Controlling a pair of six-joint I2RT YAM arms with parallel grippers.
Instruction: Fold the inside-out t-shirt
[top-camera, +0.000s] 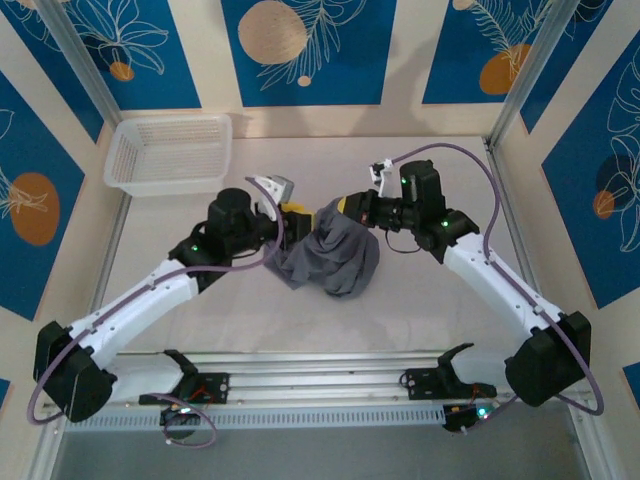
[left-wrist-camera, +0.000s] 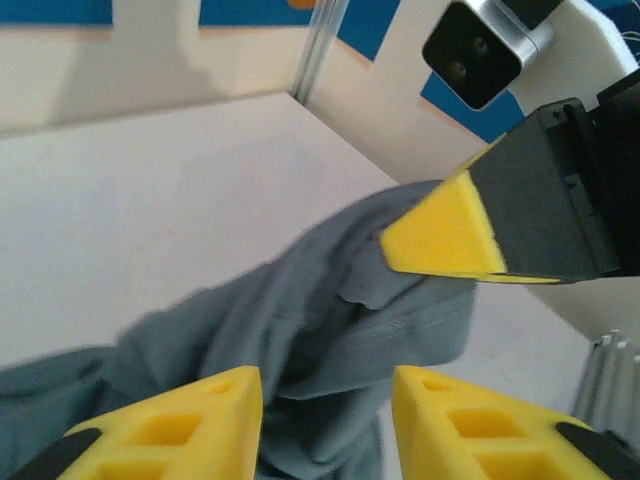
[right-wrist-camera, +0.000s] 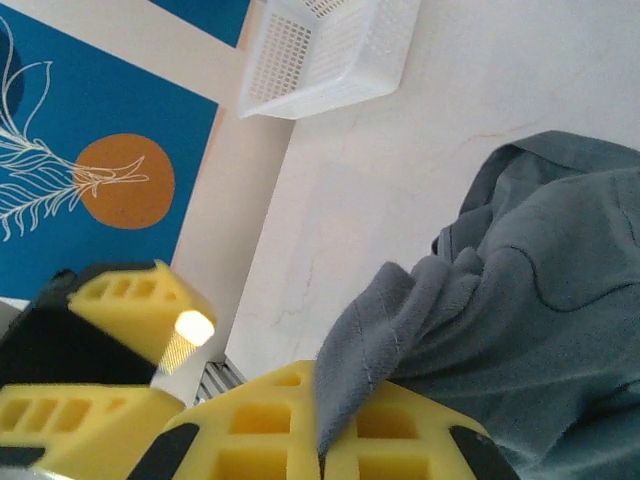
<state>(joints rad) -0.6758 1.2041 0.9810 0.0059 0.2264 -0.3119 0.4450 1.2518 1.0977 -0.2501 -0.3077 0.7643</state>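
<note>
The inside-out t-shirt (top-camera: 330, 255) is a dark grey bunch at the middle of the table, its top pulled up between the two arms. My right gripper (right-wrist-camera: 322, 440) is shut on a fold of the shirt's (right-wrist-camera: 540, 300) edge, which sticks up between its yellow pads. My left gripper (left-wrist-camera: 327, 385) is open, its yellow fingers apart with the shirt's cloth (left-wrist-camera: 330, 320) hanging just beyond the gap. The two grippers nearly meet above the shirt: left gripper (top-camera: 293, 212) and right gripper (top-camera: 345, 205). A yellow right fingertip (left-wrist-camera: 440, 240) presses on the cloth in the left wrist view.
A white plastic mesh basket (top-camera: 168, 152) stands at the back left of the table, also in the right wrist view as the basket (right-wrist-camera: 320, 50). Aluminium frame posts (top-camera: 525, 75) rise at the back corners. A rail (top-camera: 300, 385) runs along the near edge.
</note>
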